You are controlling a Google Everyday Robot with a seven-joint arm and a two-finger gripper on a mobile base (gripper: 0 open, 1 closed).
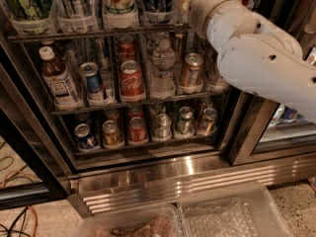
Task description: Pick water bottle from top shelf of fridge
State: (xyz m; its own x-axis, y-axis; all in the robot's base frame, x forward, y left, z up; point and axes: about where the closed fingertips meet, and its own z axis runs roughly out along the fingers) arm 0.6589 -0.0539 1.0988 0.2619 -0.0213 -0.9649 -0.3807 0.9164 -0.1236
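Observation:
A soda bottle [118,4] stands on the top shelf [74,35] of the fridge [163,174], in a clear cup-like holder, third from the left. It is clear and ribbed, with a white, green and red label, and its top is cut off by the picture's upper edge. My white arm [247,43] reaches in from the right up to the right end of the top shelf. The gripper is out of view past the upper edge, to the right of the soda bottle.
Other bottles fill the top shelf's holders. The middle rack holds a brown tea bottle [57,80], cans and a small white-capped water bottle [163,68]. The lowest rack holds small cans. Two clear plastic bins [232,211] sit on the floor in front. Cables [19,216] lie at lower left.

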